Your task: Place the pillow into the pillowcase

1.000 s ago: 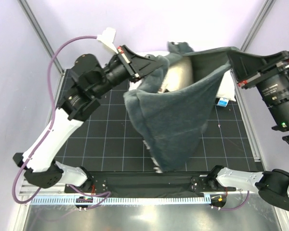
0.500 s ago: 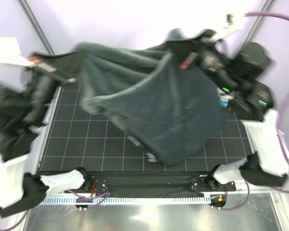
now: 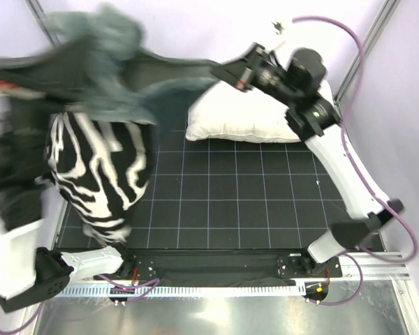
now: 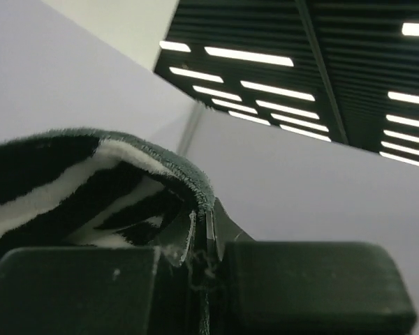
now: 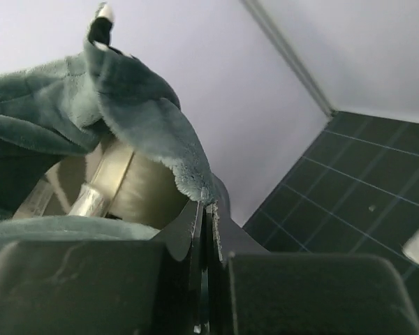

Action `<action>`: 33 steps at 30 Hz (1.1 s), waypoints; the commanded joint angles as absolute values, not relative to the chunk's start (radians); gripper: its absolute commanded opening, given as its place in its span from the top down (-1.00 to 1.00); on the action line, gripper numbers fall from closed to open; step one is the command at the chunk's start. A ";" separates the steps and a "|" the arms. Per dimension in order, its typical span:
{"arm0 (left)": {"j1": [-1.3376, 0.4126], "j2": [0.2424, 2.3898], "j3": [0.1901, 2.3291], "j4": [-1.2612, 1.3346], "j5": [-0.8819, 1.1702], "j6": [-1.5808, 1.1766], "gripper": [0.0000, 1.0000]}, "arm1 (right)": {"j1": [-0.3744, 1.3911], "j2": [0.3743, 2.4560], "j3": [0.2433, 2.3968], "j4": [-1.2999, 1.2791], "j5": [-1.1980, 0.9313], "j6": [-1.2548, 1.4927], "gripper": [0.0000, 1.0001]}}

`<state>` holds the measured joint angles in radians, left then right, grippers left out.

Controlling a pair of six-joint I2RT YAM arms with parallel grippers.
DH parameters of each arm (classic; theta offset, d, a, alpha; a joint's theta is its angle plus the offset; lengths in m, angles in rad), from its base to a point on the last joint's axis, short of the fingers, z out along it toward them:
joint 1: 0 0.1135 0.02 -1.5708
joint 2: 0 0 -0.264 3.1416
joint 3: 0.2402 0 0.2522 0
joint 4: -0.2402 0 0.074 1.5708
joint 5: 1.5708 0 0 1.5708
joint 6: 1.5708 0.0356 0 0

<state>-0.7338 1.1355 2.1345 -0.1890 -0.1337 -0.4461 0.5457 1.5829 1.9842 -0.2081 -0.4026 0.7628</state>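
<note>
The pillowcase (image 3: 101, 171) hangs bulging over the table's left side, zebra face toward the camera, with its grey edge (image 3: 174, 70) stretched across the top between both arms. In the left wrist view my left gripper (image 4: 201, 225) is shut on its striped hem (image 4: 153, 164); from above that arm is a motion blur at the far left. My right gripper (image 3: 225, 72) is shut on the grey hem (image 5: 174, 157). In the right wrist view a smooth tan surface (image 5: 136, 185) shows inside the grey folds. From above the pillow is in plain view.
A puffy plain white pillow (image 3: 255, 112) lies at the back of the black gridded mat (image 3: 251, 202), just under my right arm (image 3: 335, 160). Metal frame posts (image 3: 366, 35) and lilac walls close in the back and sides.
Both arms swung the pillowcase from the right side to the far left. Its zebra face now shows instead of the grey one, and the white pillow is uncovered.
</note>
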 commanded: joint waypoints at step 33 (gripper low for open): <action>-1.325 1.956 1.589 0.396 -0.305 -0.532 -0.65 | -0.158 0.799 1.127 -0.834 0.459 0.594 -0.93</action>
